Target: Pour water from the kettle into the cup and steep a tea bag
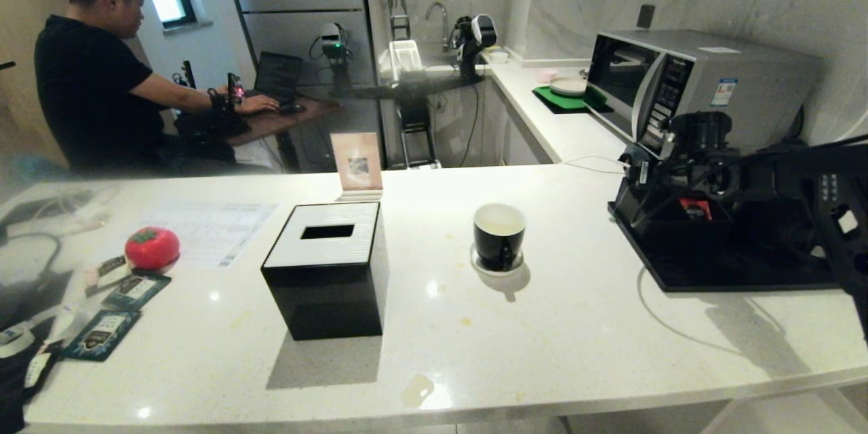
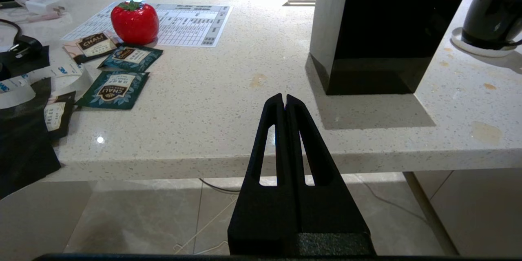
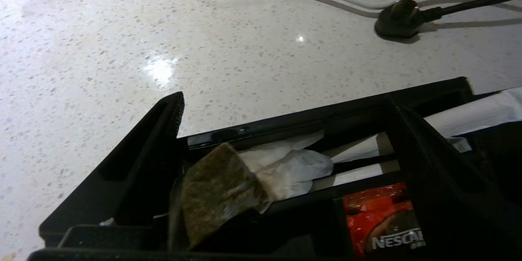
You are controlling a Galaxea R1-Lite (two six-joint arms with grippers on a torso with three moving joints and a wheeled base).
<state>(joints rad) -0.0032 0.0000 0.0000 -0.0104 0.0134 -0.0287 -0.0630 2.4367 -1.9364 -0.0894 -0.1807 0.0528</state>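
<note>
The cup (image 1: 498,234), glossy black outside and white inside, stands on its white saucer (image 1: 497,266) mid-counter; it also shows in the left wrist view (image 2: 493,18). The tea bag (image 3: 216,189), a dark grey-green pouch with crumpled white paper beside it, lies tilted in a compartment of a black organizer (image 3: 326,120). My right gripper (image 3: 285,102) is open, one finger on each side of that compartment, and the pouch lies close to one finger (image 3: 165,130). A black round-topped body (image 1: 703,130) by my right gripper is part of the arm; I can't make out the kettle. My left gripper (image 2: 284,97) is shut and empty, before the counter's front edge.
A black tissue box (image 1: 325,271) stands left of the cup. Teal packets (image 1: 135,290) and a red strawberry-shaped thing (image 1: 152,247) lie far left. A red sachet (image 3: 379,220) fills the neighbouring compartment. The organizer sits on a black tray (image 1: 712,274) before a microwave (image 1: 678,81). A plug (image 3: 401,20) and cords lie nearby. A person (image 1: 95,81) sits behind.
</note>
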